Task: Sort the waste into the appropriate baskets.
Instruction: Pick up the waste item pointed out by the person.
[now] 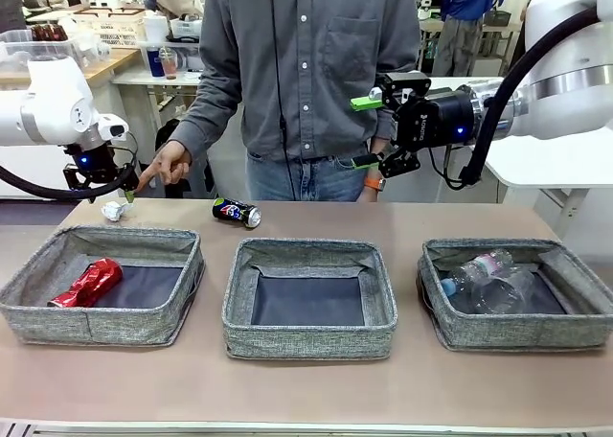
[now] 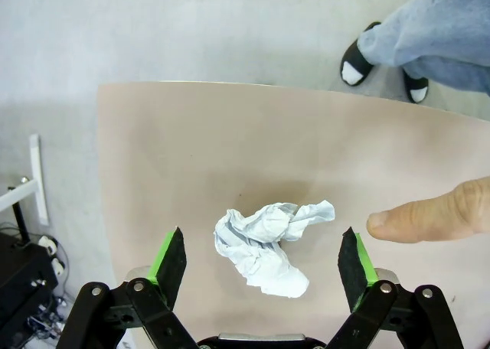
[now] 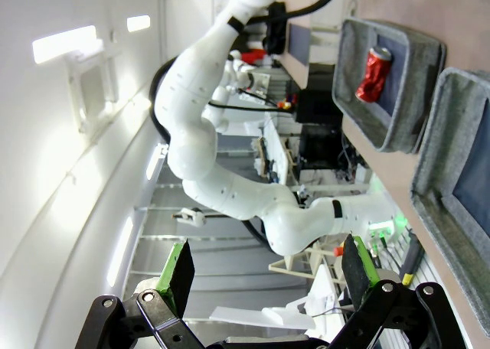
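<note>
Hovering at the far left corner of the worktop (image 1: 306, 389), the left hand (image 1: 123, 190) hangs over the paper ball (image 1: 115, 210), the person's finger (image 1: 148, 180) close by. The dark can (image 1: 236, 211) lies near. The red can (image 1: 88, 284) sits in the left basket (image 1: 38, 312) and the bottles (image 1: 488, 279) in the right basket (image 1: 584, 312). The right hand (image 1: 366, 130) is spread, raised well clear.

From the left wrist, the left hand (image 2: 262, 242) is spread wide with the paper ball (image 2: 264, 249) between its pads. The person's finger (image 2: 425, 220) lies just outside one pad – a descent could brush it. The ball's loose tail may be all that gets pinched, and a nudge could roll it over the nearby worktop edges.

From the right wrist, the right hand (image 3: 268, 261) gapes on open air – ample room.
</note>
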### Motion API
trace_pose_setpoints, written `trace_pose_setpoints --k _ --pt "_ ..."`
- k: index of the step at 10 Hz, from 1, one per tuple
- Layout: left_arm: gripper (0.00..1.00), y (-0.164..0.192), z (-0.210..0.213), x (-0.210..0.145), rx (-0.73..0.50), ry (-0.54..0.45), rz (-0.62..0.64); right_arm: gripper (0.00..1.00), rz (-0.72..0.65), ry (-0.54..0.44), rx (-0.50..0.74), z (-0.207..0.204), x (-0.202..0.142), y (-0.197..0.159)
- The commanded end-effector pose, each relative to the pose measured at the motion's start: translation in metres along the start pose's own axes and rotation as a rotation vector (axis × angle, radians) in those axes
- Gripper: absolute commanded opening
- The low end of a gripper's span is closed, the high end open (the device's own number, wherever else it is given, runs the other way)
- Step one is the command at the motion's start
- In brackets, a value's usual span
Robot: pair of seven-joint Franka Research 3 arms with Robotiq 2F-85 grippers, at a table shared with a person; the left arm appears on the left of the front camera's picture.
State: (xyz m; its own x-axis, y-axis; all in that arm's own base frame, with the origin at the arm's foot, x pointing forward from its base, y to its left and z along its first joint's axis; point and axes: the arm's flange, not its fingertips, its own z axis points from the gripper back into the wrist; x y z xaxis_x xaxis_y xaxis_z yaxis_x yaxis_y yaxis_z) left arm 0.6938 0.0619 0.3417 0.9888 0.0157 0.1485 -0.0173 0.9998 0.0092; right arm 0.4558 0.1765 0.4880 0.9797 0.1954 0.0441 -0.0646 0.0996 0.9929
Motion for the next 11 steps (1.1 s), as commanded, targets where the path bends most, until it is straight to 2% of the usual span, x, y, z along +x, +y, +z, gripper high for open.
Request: trace_pose_setpoints --k 1,7,8,9,10,11 --pt "1.0 0.005 -0.003 0.007 -0.03 0.018 0.0 1.0 0.015 -0.01 -0.001 -0.002 -0.001 0.0" --pt "1.0 0.004 -0.015 0.005 -0.034 0.072 -0.004 1.0 0.015 -0.01 -0.001 -0.002 -0.001 0.0" --pt "0.67 0.003 -0.017 0.005 -0.029 0.084 -0.01 1.0 0.015 -0.01 -0.001 -0.002 -0.001 0.0" --pt "0.4 0.003 -0.019 0.005 -0.03 0.095 -0.013 1.0 0.015 -0.01 -0.001 -0.002 -0.001 0.0" --pt "0.07 0.003 -0.018 0.005 -0.028 0.097 -0.011 1.0 0.015 -0.01 -0.001 -0.002 -0.001 0.0" --pt "0.35 0.003 -0.019 0.004 -0.026 0.098 -0.014 1.0 0.015 -0.01 -0.001 -0.002 -0.001 0.0"
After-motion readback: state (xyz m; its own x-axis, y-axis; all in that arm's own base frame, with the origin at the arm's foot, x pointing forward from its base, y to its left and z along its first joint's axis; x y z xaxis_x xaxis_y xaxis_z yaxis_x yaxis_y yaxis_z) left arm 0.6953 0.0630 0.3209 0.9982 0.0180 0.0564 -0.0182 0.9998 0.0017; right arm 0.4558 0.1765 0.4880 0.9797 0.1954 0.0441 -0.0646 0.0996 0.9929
